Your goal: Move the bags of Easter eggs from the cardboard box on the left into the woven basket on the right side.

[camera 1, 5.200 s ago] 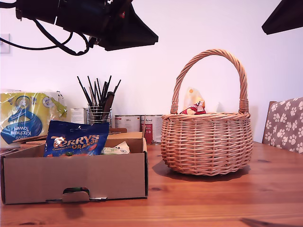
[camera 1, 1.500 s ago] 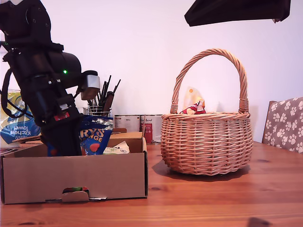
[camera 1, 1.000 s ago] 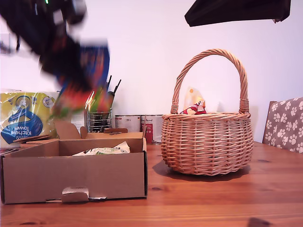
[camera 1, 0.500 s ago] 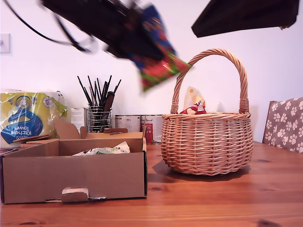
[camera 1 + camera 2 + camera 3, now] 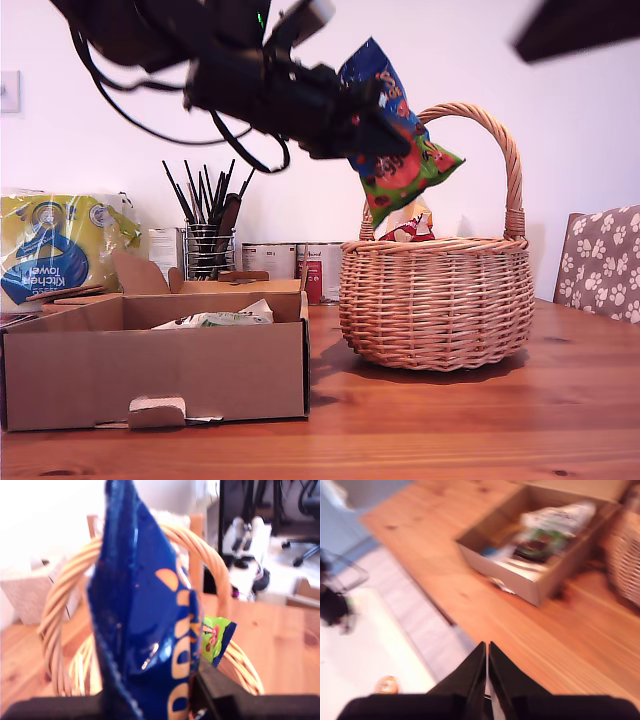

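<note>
The cardboard box (image 5: 155,365), on the exterior view's left and well behind and below my first gripper (image 5: 372,135), no longer holds the dark blue Terry's Orange bag (image 5: 398,140). A second and a half ago I was reaching down into the box for it; now it is up in the air with me. What is left in the box is the white-green bag (image 5: 215,318), lying flat near the back wall, so one more trip looks needed after this one.

My first gripper is clamped on the blue bag's top edge, and the bag hangs from my jaws tilted, its lower end pointing down toward the woven basket (image 5: 436,300). Half a second ago the bag was short of the arched handle (image 5: 455,112); now it sits against the handle's near side, above the basket's rim. In my first wrist view the bag (image 5: 145,620) fills the middle and the handle (image 5: 65,615) curves around behind it, so the basket mouth lies just below and slightly ahead of my jaws. I judge the carry nearly done, with only the release left.

My second gripper (image 5: 486,655) is pressed closed with nothing in it, well above the table (image 5: 530,625), with the box (image 5: 540,570) and the white-green bag (image 5: 550,535) ahead of and below it.
</note>
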Tool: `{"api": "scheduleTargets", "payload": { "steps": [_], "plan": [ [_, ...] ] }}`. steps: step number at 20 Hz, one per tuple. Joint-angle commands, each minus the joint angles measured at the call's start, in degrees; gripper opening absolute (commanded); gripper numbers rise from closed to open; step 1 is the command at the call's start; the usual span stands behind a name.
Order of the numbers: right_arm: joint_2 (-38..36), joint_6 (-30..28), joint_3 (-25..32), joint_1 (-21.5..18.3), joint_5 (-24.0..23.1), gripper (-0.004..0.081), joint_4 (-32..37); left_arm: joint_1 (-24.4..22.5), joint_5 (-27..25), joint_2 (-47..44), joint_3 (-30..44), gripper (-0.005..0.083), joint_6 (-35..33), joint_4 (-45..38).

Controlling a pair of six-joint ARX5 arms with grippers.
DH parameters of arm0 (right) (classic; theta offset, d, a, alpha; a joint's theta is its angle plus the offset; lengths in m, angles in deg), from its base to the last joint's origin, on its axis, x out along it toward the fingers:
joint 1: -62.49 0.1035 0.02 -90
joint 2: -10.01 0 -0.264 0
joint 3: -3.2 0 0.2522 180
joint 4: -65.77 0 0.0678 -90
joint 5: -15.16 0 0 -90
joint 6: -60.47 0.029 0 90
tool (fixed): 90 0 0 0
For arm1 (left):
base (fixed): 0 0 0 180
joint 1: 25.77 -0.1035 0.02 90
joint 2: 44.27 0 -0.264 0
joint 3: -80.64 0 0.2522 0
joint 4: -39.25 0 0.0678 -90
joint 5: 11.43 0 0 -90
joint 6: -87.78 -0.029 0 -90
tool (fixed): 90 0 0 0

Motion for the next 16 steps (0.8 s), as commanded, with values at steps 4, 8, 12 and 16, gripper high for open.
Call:
{"api": "scheduleTargets", "payload": {
  "steps": [4,8,12,16],
  "plan": [
    [-6.99,2.36,0.59,0.46,-10.27,-0.0012,-3.54,1.9,-0.79,5.22,-3.65,-0.0024,0.92,-2.47],
    [-9.55,4.5,-4.81,0.46,-17.57,-0.0012,-8.5,3.65,-2.67,8.57,-8.41,-0.0024,0.81,0.85],
    [-9.6,4.28,-10.95,0.46,-19.37,-0.0012,-12.52,4.92,-7.43,10.8,-12.85,-0.0024,-1.2,9.03],
    [-9.6,3.17,-12.7,0.46,-21.0,-0.0012,-13.57,6.05,-13.49,10.91,-13.62,0.0378,-1.22,12.09]
  ]
}}
